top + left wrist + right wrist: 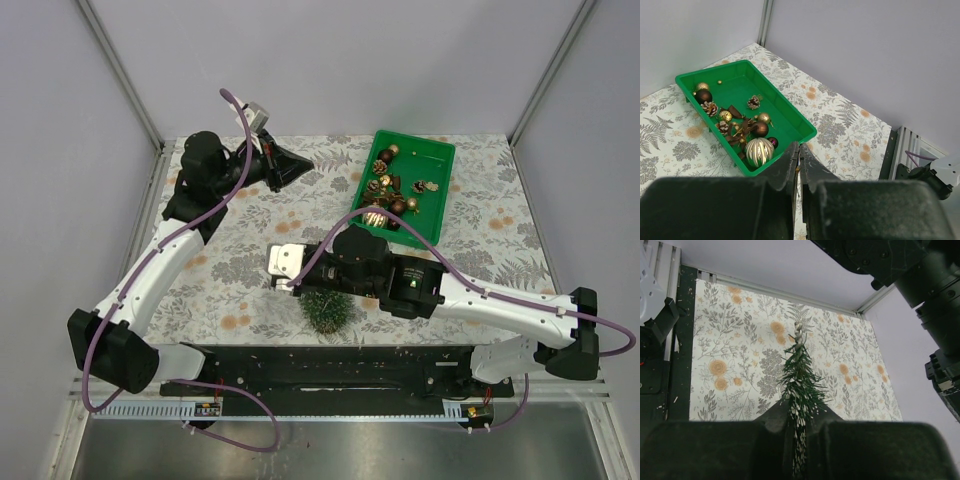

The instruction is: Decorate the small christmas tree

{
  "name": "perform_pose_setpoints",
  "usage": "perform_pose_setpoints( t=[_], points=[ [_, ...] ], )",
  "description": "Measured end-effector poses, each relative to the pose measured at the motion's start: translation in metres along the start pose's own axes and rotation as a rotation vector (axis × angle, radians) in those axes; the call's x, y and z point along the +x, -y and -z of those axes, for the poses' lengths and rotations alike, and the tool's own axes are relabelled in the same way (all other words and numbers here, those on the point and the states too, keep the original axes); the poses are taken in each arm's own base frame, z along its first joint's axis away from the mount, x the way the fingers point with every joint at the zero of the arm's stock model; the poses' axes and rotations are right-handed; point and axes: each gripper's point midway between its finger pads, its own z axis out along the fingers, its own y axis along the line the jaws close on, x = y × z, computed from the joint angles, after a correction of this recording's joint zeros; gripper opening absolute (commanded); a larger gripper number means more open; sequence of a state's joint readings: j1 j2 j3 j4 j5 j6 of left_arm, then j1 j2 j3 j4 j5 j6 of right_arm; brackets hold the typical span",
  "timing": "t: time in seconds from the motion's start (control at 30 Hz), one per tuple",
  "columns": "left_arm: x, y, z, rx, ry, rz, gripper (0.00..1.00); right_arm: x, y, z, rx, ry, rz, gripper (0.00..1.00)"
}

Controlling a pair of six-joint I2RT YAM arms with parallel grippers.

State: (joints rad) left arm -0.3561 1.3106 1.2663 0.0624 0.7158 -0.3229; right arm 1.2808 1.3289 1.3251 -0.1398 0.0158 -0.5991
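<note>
The small christmas tree (799, 375), dark green with frosted tips, sticks out tip-first from my right gripper (800, 412), which is shut near its top. From above, the tree (328, 308) sits under that gripper (318, 295) near the table's front middle. My left gripper (800, 150) hangs raised at the back left (288, 166), jaws pressed together. A thin thread with a small gold bit (797, 169) shows in the slit between them. Whatever hangs from the thread is hidden.
A green bin (416, 139) at the back right holds brown and gold baubles, pine cones and a ribbed gold ball (759, 151). Its near corner (810, 134) lies just past my left fingertips. A floral cloth (250, 270) covers the table, with grey walls around it.
</note>
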Motion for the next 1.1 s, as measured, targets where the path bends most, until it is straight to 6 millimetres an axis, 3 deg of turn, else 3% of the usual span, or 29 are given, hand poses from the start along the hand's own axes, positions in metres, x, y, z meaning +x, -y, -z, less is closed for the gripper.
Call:
perform_pose_setpoints(
  t=[0.3, 0.33, 0.4, 0.5, 0.63, 0.77, 0.87, 1.0, 1.1],
  points=[
    [0.002, 0.004, 0.002, 0.013, 0.0, 0.001, 0.06, 0.007, -0.004, 0.0, -0.009, -0.021, -0.042, 0.01],
    [0.002, 0.004, 0.002, 0.015, -0.001, 0.003, 0.06, 0.007, -0.004, 0.0, -0.007, -0.019, -0.049, 0.1],
    [0.002, 0.005, 0.002, 0.017, 0.003, 0.003, 0.06, 0.007, -0.005, 0.0, -0.004, -0.015, -0.065, 0.38],
    [0.001, 0.006, 0.002, 0.022, 0.007, 0.003, 0.06, 0.008, -0.006, 0.0, 0.0, -0.02, -0.103, 0.74],
    [0.001, 0.006, 0.002, 0.027, 0.009, 0.003, 0.06, 0.016, -0.008, 0.003, -0.007, -0.047, -0.173, 0.97],
    [-0.001, 0.007, 0.002, 0.032, 0.013, -0.002, 0.06, 0.014, -0.002, 0.013, -0.019, -0.054, -0.252, 0.99],
    [-0.001, 0.008, 0.002, 0.034, 0.015, -0.004, 0.06, -0.005, 0.013, 0.025, -0.014, -0.012, -0.299, 0.99],
    [-0.001, 0.008, 0.002, 0.037, 0.015, -0.005, 0.06, -0.034, 0.041, 0.054, 0.04, 0.072, -0.331, 0.99],
    [-0.001, 0.009, 0.002, 0.041, 0.015, -0.005, 0.06, -0.039, 0.07, 0.079, 0.122, 0.105, -0.354, 0.99]
  ],
)
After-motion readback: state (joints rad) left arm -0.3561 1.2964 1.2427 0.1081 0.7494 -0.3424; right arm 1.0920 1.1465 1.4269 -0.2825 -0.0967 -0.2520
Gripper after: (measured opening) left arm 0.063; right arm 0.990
